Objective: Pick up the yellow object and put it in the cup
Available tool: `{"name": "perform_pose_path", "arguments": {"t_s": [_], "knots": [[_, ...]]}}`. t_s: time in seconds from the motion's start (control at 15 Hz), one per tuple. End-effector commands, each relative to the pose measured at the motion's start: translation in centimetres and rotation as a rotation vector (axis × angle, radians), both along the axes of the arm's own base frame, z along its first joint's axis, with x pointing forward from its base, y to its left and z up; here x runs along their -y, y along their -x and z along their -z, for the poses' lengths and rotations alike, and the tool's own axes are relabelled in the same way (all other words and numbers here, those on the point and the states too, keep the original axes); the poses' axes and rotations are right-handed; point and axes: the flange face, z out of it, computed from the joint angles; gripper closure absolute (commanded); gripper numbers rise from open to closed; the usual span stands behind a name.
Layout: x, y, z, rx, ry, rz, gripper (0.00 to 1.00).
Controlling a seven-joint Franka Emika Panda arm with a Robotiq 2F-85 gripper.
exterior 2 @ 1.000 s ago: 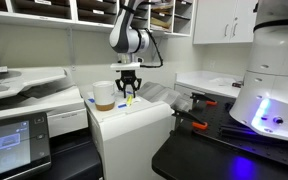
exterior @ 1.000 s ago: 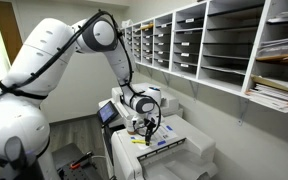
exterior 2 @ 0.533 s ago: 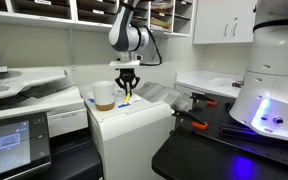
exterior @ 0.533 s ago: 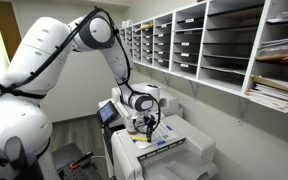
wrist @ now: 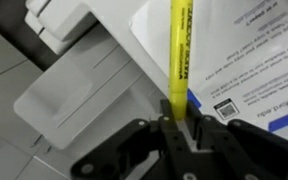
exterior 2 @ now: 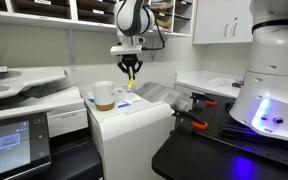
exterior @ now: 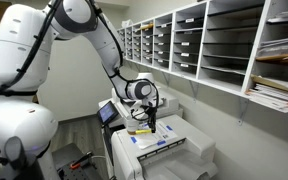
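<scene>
My gripper is shut on the yellow object, a thin marker that hangs down from the jaws above the white printer top. In the wrist view the yellow object runs straight out from between the closed fingers over a printed sheet. The cup, pale tan and white, stands on the printer top, a little beside and below the marker. In an exterior view the gripper hangs over the printer; the cup is visible there.
A printed sheet with blue edges lies on the printer top under the marker. A small blue item lies by the cup. Wall shelves with paper trays run behind. A larger printer stands beside.
The gripper has risen with the yellow object in it, lifting it off the printer top. The arm's upper links have swung upward.
</scene>
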Motion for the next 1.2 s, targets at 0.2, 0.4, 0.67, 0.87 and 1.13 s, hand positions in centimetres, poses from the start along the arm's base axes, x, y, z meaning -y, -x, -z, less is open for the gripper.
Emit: {"name": "perform_pose_path", "arguments": {"t_s": [0.2,0.4,0.67,0.87,1.13], "knots": [[-4.6,-0.4,-3.8,0.04,0.281,0.17,0.95],[-8.6,0.2,-4.8,0.0,0.336,0.22,0.95],[-12.4,0.7,-6.7,0.039,0.407,0.294,0.95],[-14.0,0.6,-7.7,0.08,0.449,0.325,0.95],[-15.7,-0.3,-7.3,0.156,0.489,0.339,0.95]]}}
